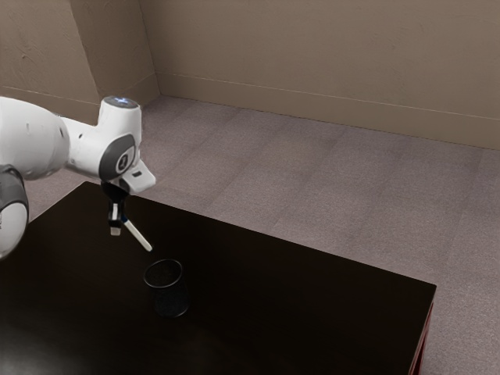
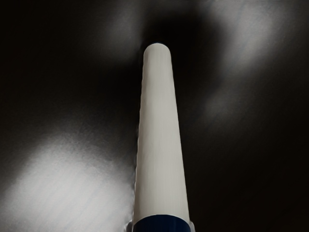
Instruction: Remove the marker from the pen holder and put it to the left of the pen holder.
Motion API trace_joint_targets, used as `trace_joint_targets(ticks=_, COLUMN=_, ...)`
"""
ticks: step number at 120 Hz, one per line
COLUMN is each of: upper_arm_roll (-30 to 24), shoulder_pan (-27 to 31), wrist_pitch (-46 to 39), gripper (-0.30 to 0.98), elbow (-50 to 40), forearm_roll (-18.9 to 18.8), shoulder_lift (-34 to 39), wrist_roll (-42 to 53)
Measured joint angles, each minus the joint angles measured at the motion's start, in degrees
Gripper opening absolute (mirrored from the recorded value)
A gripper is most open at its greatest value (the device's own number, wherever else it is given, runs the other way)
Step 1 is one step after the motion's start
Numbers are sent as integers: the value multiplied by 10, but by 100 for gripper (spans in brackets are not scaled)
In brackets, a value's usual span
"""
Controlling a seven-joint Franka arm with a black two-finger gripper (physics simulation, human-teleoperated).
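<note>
Marker (image 1: 139, 236) is out of the holder (image 1: 171, 301), pinched near its blue part by my gripper (image 1: 119, 224), and slants downward. Such a grip leaves most of it free; I advise low release onto the table (image 1: 289, 297), lest it roll.

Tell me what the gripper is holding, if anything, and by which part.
The marker: the gripper has it by its blue end, with the white barrel jutting out at a slant.

Milky glare (rather soft) spreads across the dark tabletop (image 2: 72, 188).
</note>
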State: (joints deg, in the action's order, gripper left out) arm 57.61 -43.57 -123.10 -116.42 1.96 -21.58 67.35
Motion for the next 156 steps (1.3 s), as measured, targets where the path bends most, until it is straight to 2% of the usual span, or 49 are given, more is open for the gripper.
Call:
trace_joint_targets(ticks=32, upper_arm_roll=0, shoulder_pan=14, wrist_pitch=-40, gripper=-6, elbow=-25, forearm_roll=32, shoulder_lift=-2, wrist_roll=55)
trace_joint_targets(ticks=55, upper_arm_roll=0, shoulder_pan=15, wrist_pitch=-44, gripper=34, elbow=-25, forearm_roll=36, shoulder_lift=-2, wrist_roll=86)
trace_joint_targets(ticks=76, upper_arm_roll=0, shoulder_pan=4, wrist_pitch=-45, gripper=53, elbow=-21, forearm_roll=37, shoulder_lift=-2, wrist_roll=103)
trace_joint_targets(ticks=80, upper_arm_roll=8, shoulder_pan=-27, wrist_pitch=-41, gripper=56, elbow=-17, forearm_roll=37, shoulder_lift=10, wrist_roll=98)
trace_joint_targets(ticks=87, upper_arm_roll=75, shoulder_pan=-141, wrist_pitch=6, gripper=59, elbow=15, forearm_roll=32, shoulder_lift=107, wrist_roll=57)
trace_joint_targets(ticks=97, upper_arm_roll=103, shoulder_pan=-266, wrist_pitch=113, gripper=62, elbow=138, forearm_roll=-32, shoulder_lift=197, wrist_roll=-42)
trace_joint_targets(ticks=108, upper_arm_roll=114, shoulder_pan=-347, wrist_pitch=192, gripper=64, elbow=214, forearm_roll=-73, shoulder_lift=221, wrist_roll=-140)
trace_joint_targets(ticks=122, upper_arm_roll=112, shoulder_pan=-407, wrist_pitch=253, gripper=66, elbow=251, forearm_roll=-91, shoulder_lift=228, wrist_roll=-245)
trace_joint_targets(ticks=124, upper_arm_roll=97, shoulder_pan=-395, wrist_pitch=260, gripper=66, elbow=254, forearm_roll=-91, shoulder_lift=228, wrist_roll=-258)
trace_joint_targets(ticks=127, upper_arm_roll=-3, shoulder_pan=-298, wrist_pitch=269, gripper=67, elbow=257, forearm_roll=-90, shoulder_lift=227, wrist_roll=-276)
trace_joint_targets(ticks=128, upper_arm_roll=-52, shoulder_pan=-249, wrist_pitch=272, gripper=67, elbow=258, forearm_roll=-89, shoulder_lift=227, wrist_roll=-282)
trace_joint_targets(ticks=131, upper_arm_roll=-267, shoulder_pan=-35, wrist_pitch=281, gripper=67, elbow=257, forearm_roll=-88, shoulder_lift=229, wrist_roll=-299)
trace_joint_targets(ticks=133, upper_arm_roll=-387, shoulder_pan=85, wrist_pitch=287, gripper=67, elbow=258, forearm_roll=-88, shoulder_lift=230, wrist_roll=-310)
trace_joint_targets(ticks=135, upper_arm_roll=-469, shoulder_pan=168, wrist_pitch=293, gripper=67, elbow=259, forearm_roll=-87, shoulder_lift=231, wrist_roll=-321)
trace_joint_targets(ticks=137, upper_arm_roll=-525, shoulder_pan=224, wrist_pitch=298, gripper=67, elbow=260, forearm_roll=-86, shoulder_lift=231, wrist_roll=-332)
trace_joint_targets(ticks=140, upper_arm_roll=-578, shoulder_pan=280, wrist_pitch=305, gripper=67, elbow=261, forearm_roll=-86, shoulder_lift=232, wrist_roll=-348)
trace_joint_targets(ticks=144, upper_arm_roll=-616, shoulder_pan=325, wrist_pitch=313, gripper=68, elbow=265, forearm_roll=-86, shoulder_lift=232, wrist_roll=-368)
trace_joint_targets(ticks=156, upper_arm_roll=-655, shoulder_pan=415, wrist_pitch=329, gripper=68, elbow=281, forearm_roll=-85, shoulder_lift=235, wrist_roll=-421)
